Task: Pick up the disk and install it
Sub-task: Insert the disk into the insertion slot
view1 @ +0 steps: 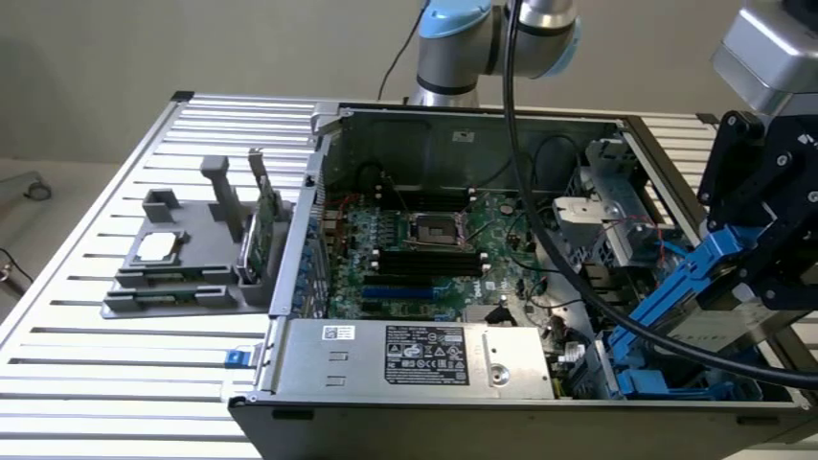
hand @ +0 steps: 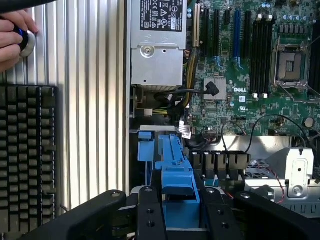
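Robot arm [view1: 450, 57]: silver-grey round joint housings with light blue caps [view1: 457, 17]. Thick black cable [view1: 514, 134] trails off it, glossy and smooth. Wrist block [view1: 767, 53] is pale grey metal, boxy, with bevelled edges. The gripper [view1: 741, 268] is matte black, with angular linkage bars and small round bolts. In the wrist view the gripper [hand: 180, 212] has two flat black fingers [hand: 149, 215] with round screw holes and rounded black shoulders.
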